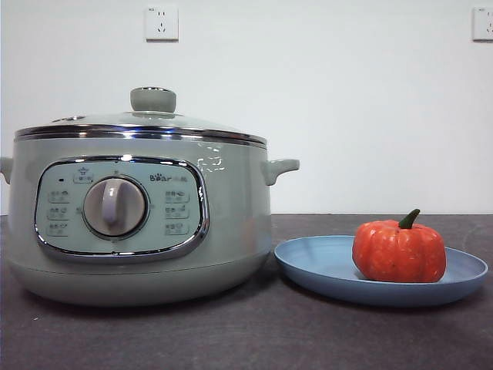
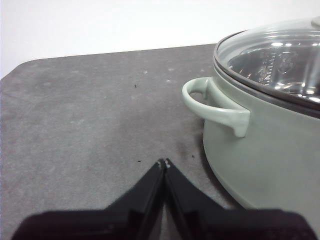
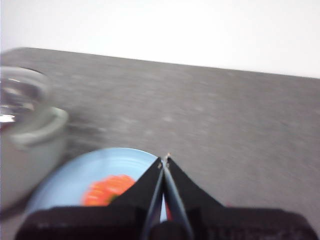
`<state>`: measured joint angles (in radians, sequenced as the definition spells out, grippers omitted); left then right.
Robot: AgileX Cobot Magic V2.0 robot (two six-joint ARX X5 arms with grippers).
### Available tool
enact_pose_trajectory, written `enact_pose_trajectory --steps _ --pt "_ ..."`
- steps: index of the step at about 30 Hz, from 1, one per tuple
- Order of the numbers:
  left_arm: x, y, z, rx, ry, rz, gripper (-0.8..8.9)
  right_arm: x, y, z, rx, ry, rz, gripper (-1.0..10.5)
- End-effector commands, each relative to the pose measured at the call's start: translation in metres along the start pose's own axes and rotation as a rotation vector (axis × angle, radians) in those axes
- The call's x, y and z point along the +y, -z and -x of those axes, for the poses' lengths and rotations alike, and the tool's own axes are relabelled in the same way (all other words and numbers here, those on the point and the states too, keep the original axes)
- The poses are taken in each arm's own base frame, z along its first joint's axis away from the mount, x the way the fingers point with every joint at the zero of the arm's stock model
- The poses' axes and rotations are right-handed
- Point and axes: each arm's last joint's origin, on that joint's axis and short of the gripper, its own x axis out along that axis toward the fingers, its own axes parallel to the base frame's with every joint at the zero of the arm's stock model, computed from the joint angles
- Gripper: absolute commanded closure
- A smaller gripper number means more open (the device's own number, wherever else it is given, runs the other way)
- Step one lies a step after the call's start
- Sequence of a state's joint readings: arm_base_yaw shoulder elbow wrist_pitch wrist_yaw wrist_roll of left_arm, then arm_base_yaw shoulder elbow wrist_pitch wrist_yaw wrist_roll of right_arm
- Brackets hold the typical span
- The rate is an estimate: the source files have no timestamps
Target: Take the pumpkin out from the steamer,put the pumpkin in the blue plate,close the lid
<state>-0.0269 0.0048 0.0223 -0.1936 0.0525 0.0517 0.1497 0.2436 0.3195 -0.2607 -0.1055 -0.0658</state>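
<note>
The left gripper (image 2: 164, 162) hangs over bare grey tabletop (image 2: 90, 115) with its two black jaws pressed together, tips meeting and nothing between them. Just beside it stands the steamer (image 2: 270, 150), its pale green side handle (image 2: 212, 102) sticking out toward the gripper but clear of it.

The right gripper (image 3: 164, 159) is likewise pinched flat, jaws touching at the tips and holding nothing. It sits above the blue plate (image 3: 75, 175), and past the jaws the pumpkin (image 3: 107, 190) shows as a blurred orange patch lying in that plate. The view from this wrist is smeared, so finer detail is lost; the steamer's edge (image 3: 30, 145) is just visible at one side.

From the front, neither arm shows. The steamer (image 1: 139, 223) stands on the tabletop (image 1: 246, 339) with its dial (image 1: 114, 206) facing the camera. The lid (image 1: 139, 127) rests on top, chrome rim seated level all around the pot, green knob (image 1: 152, 99) upright in the middle. Close beside the steamer, its rim near the pot's base, lies the blue plate (image 1: 323, 266). The pumpkin (image 1: 399, 250) sits upright in the plate, toward the side away from the steamer, its dark green stem (image 1: 409, 218) pointing up. Two wall sockets (image 1: 161, 22) are on the white wall behind.
</note>
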Motion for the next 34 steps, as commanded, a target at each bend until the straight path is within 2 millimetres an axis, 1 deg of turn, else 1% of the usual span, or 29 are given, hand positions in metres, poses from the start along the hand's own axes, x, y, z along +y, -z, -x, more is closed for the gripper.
enact_pose_trajectory --steps 1,3,6,13,18,34 --pt "0.0 0.004 -0.001 0.019 -0.001 0.007 8.16 -0.004 0.024 -0.003 -0.024 0.051 0.007 9.5" --pt "0.0 0.004 -0.001 0.019 0.0 0.007 8.16 -0.005 0.04 -0.005 -0.044 0.077 0.004 9.5" --pt "0.0 0.004 -0.001 0.019 0.0 0.007 8.16 -0.007 0.057 -0.006 -0.05 0.109 -0.001 9.5" --pt "0.0 0.004 -0.001 0.019 0.0 0.007 8.16 -0.009 0.078 -0.01 -0.017 0.133 -0.063 9.5" --pt "0.0 0.004 -0.001 0.019 0.0 0.007 8.16 -0.009 0.079 -0.01 -0.012 0.137 -0.116 9.5" --pt "0.0 0.004 -0.001 0.019 0.0 0.007 8.16 -0.009 0.079 -0.01 -0.009 0.141 -0.116 9.5"
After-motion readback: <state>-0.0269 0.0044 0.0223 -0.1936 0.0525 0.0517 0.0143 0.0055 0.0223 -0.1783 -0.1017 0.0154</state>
